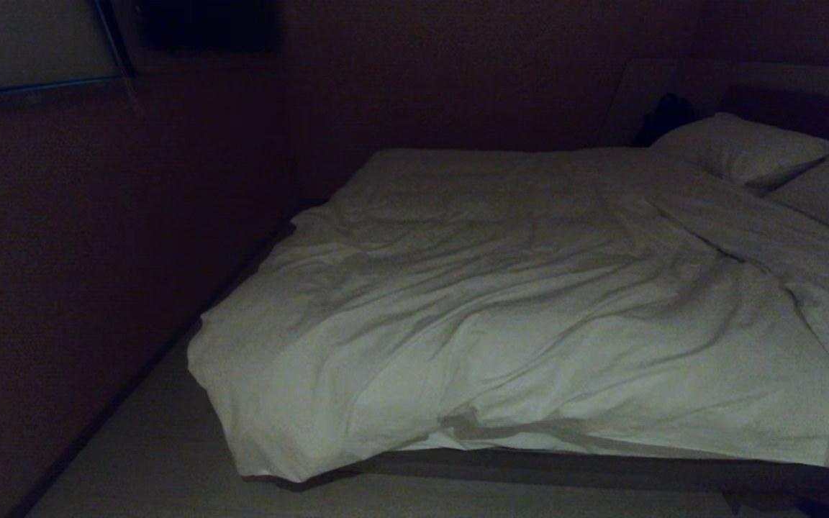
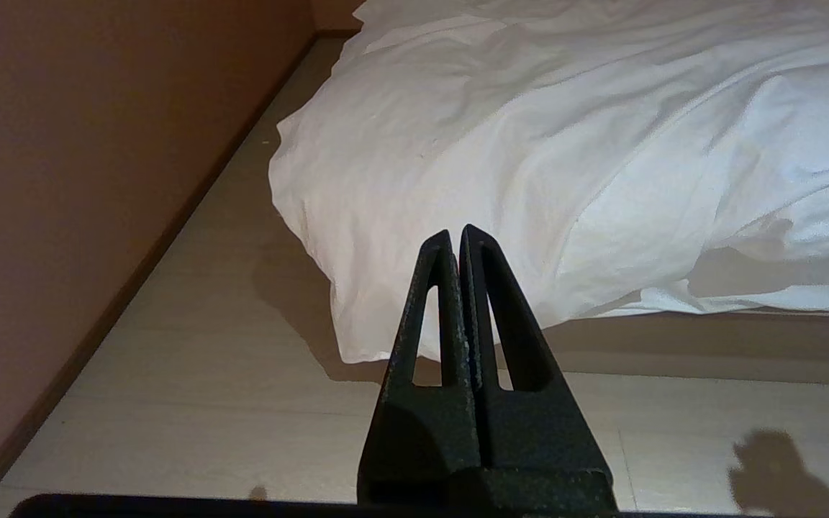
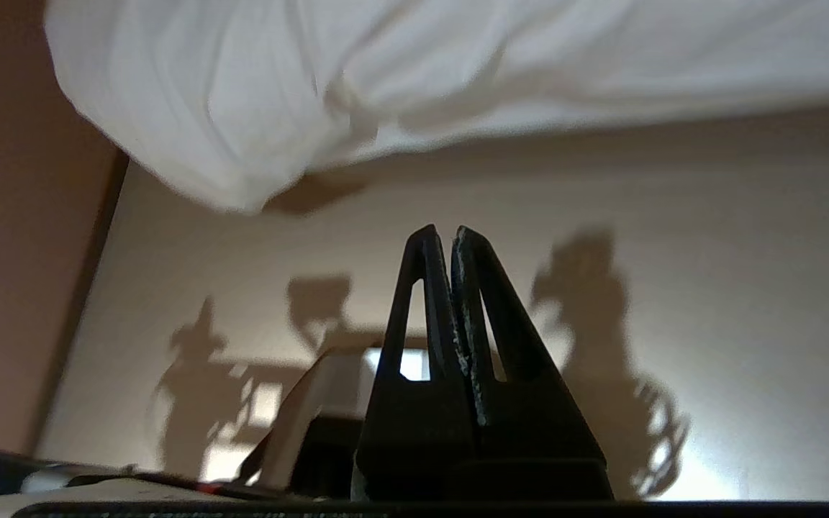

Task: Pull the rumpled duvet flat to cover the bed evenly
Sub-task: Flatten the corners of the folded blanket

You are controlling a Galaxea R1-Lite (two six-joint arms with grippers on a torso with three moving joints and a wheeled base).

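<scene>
- Left claw (image 2: pixel 455 237) has its two fingers pressed together, with nothing between them; it hangs over the pale floor (image 2: pixel 191 403) and points toward the bed.
- Just beyond its tips is the hanging corner of the duvet (image 2: pixel 529 144), which droops over the bed's edge almost to the floor; the claw does not touch it.
- Right claw (image 3: pixel 442 236) is closed in the same way and holds nothing; it aims low at the floor, and the duvet's drooping corner (image 3: pixel 227 93) is farther off, well apart from the tips.
- Neither arm appears in the head view.
- In the head view the duvet (image 1: pixel 501 309) lies rumpled on the bed (image 1: pixel 601 471), bunched toward the near left corner, with many folds across it.
- Two pillows (image 1: pixel 742 147) lie at the far right end, beside a strip of flatter sheet (image 1: pixel 767 230).
- A brown wall (image 2: pixel 83 158) runs along the left side of the bed.
</scene>
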